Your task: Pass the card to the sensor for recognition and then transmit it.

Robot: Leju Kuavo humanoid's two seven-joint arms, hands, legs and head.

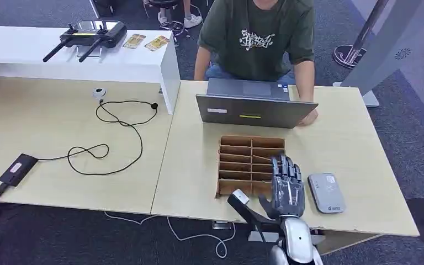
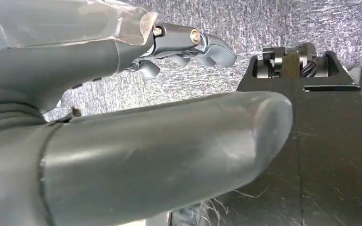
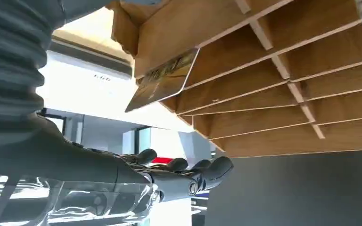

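Observation:
A wooden card rack with several slots stands on the table in front of me. My right hand hovers over its near right corner, fingers stretched out and holding nothing. In the right wrist view a card sticks out of one slot of the rack, apart from my right hand, whose fingers lie straight. The grey sensor pad lies flat just right of that hand. My left hand hangs by my body, fingers apart and holding nothing.
A grey laptop stands behind the rack, with a seated person at it. To the left lie a looped black cable and a small black box. A white shelf carries a remote controller and two cards.

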